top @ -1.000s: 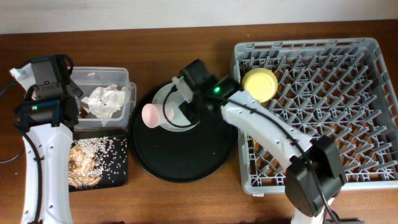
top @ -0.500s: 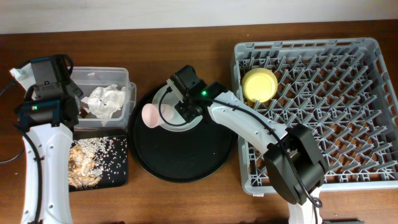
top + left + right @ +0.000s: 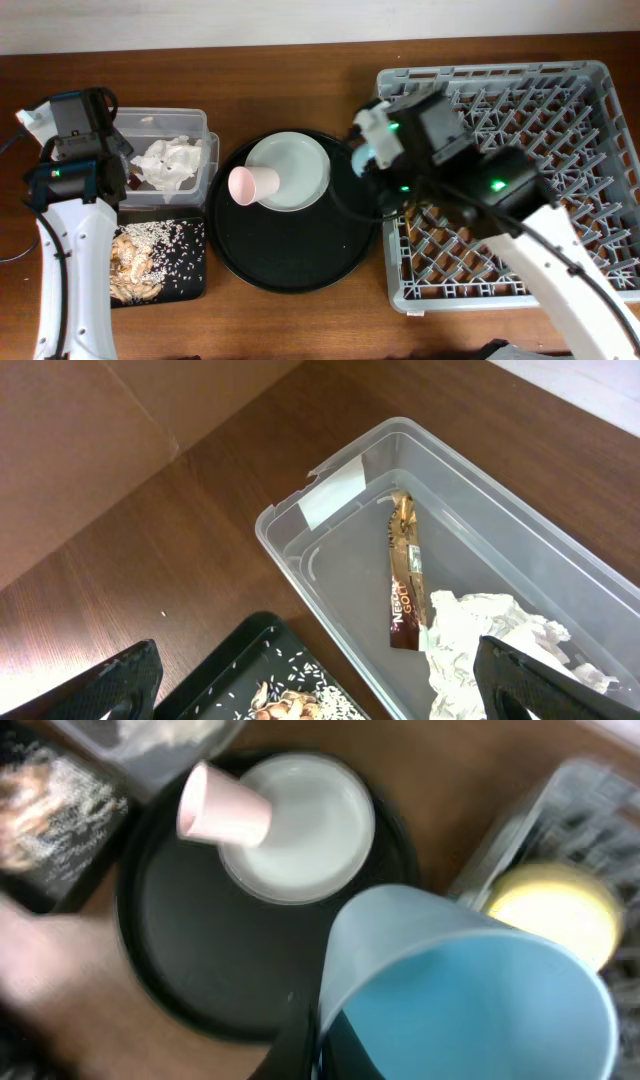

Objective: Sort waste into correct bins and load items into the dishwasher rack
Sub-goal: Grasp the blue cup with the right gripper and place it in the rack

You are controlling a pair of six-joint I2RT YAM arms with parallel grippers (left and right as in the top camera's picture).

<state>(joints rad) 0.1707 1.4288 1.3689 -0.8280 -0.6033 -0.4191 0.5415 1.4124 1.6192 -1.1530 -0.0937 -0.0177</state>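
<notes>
Now gripping the light-blue cup (image 3: 470,990) in the right hand (image 3: 371,148), cup mouth turned toward the wrist camera, raised over the seam between the round black tray (image 3: 300,260) and the left edge of the dishwasher rack (image 3: 500,72). Beneath, in the wrist view: yellow bowl (image 3: 550,915) sitting in the rack, blurred. On the round tray: pale plate (image 3: 298,165), with the pink cup (image 3: 252,184) lying on its side across the plate's left rim. Hovering with the left hand (image 3: 335,685) open, fingers (image 3: 125,680) wide apart, over the clear tub (image 3: 470,510) on the desk (image 3: 120,480). Inside the tub: gold-brown wrapper (image 3: 403,575) flat on the floor, crumpled napkin (image 3: 485,640) touching its lower end. Just beside the tub: shallow black tray (image 3: 190,285) with rice and brown scraps (image 3: 150,255).
</notes>
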